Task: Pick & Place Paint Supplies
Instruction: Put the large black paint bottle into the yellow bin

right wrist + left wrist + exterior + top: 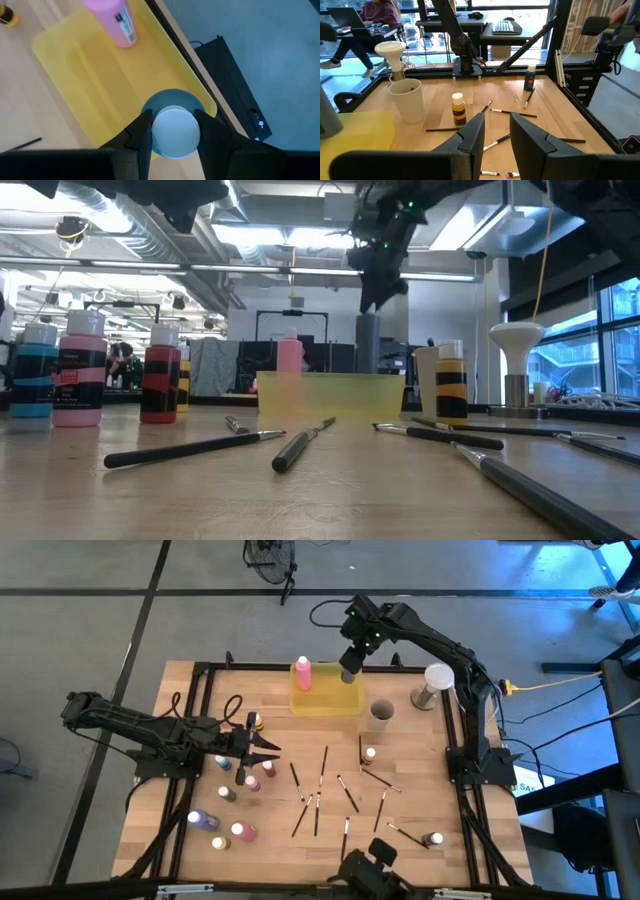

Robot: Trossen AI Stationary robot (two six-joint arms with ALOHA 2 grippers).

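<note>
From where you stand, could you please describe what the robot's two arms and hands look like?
Both arms are dark, jointed links. The left hand ends in two black, pointed fingers. The right hand has matching black fingers, with small green lights glowing near its wrist and a black cable looping behind it.

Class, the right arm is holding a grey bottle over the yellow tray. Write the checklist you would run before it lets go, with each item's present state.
1. Right gripper jaws clamped on the grey bottle: ok.
2. Bottle over the tray, inside its rim: ok, though near one corner.
3. Bottle bottom touching the tray floor: cannot tell.
4. Pink bottle clear of the drop spot: ok, it stands at the tray's other end.
5. Left gripper out of the way: ok, it is over the bottles on the table's left.
6. Cup clear of the tray: ok.
</note>
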